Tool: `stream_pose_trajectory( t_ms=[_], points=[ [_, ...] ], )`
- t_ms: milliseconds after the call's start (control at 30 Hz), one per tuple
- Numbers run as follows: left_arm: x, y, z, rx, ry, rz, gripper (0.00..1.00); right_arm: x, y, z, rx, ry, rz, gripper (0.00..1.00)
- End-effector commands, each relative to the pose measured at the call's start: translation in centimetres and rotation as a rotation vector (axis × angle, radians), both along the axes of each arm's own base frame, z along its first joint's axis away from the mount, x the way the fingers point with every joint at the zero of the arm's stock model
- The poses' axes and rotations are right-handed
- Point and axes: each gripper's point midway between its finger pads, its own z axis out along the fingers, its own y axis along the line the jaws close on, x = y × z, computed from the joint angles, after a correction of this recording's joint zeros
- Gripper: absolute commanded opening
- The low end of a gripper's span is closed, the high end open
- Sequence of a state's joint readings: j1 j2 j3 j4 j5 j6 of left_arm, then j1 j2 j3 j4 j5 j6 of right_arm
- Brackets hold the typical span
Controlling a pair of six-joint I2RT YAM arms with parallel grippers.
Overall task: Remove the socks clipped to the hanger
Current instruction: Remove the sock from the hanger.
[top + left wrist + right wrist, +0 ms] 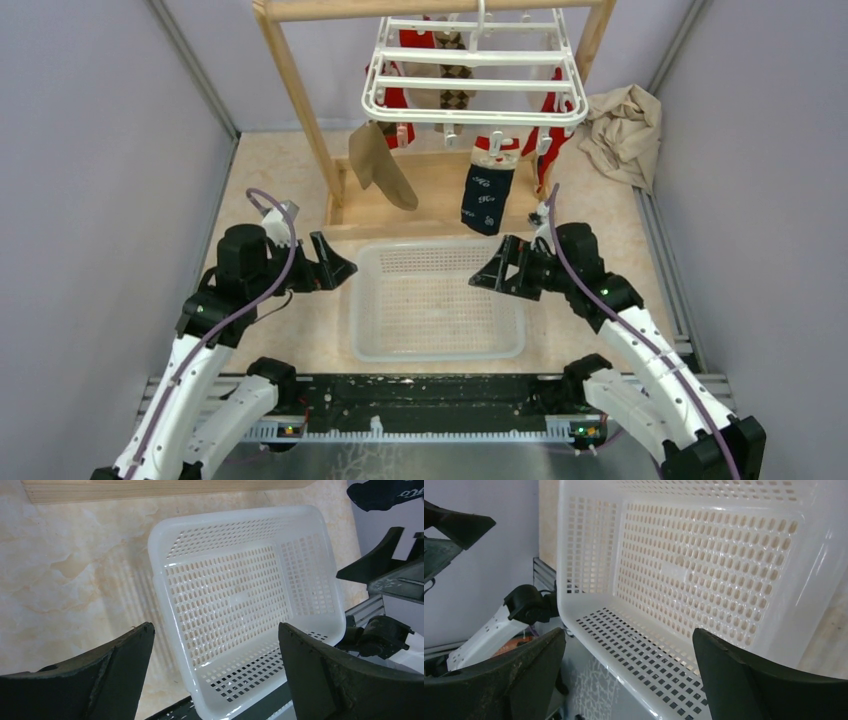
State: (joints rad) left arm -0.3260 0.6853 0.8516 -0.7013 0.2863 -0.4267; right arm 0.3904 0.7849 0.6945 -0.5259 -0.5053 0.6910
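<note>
The white hanger [470, 85] hangs by its hook from a wooden frame [300, 90] at the back. Clipped under it are a tan sock [382, 166], a navy sock [488, 197], red socks with white trim [553, 135] and a patterned sock [454, 70]. The navy sock's toe shows in the left wrist view [385, 494]. My left gripper [338, 268] is open and empty, left of the basket. My right gripper [487, 273] is open and empty, over the right part of the basket. Both are raised above the table.
A white perforated basket [437, 345] sits on the table, with nothing in it; it also shows in the left wrist view [165, 570] and the right wrist view [809, 590]. A crumpled beige cloth [622, 130] lies at the back right. Grey walls stand on both sides.
</note>
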Motion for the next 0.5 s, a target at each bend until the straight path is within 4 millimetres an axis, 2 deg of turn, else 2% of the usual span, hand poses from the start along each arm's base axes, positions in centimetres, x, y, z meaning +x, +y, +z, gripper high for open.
stream_pose_trajectory(
  t_ms=[0, 100, 233, 467],
  points=[
    [-1.0, -0.3, -0.5, -0.035, 0.003, -0.013, 0.99, -0.5, 0.8, 0.7, 0.057, -0.078, 0.06, 0.98],
    [-1.1, -0.4, -1.1, -0.04, 0.013, -0.018, 0.99, -0.4, -0.4, 0.9, 0.013, -0.142, 0.011, 0.98],
    [-1.0, -1.5, -0.1, -0.101, 0.008, -0.05, 0.99, -0.3, -2.3, 2.6, -0.051, -0.243, -0.063, 0.95],
    [-0.7, -2.1, 0.6, -0.156, 0.009, -0.041, 0.99, -0.6, -3.3, 5.2, -0.057, -0.326, -0.098, 0.94]
  ],
)
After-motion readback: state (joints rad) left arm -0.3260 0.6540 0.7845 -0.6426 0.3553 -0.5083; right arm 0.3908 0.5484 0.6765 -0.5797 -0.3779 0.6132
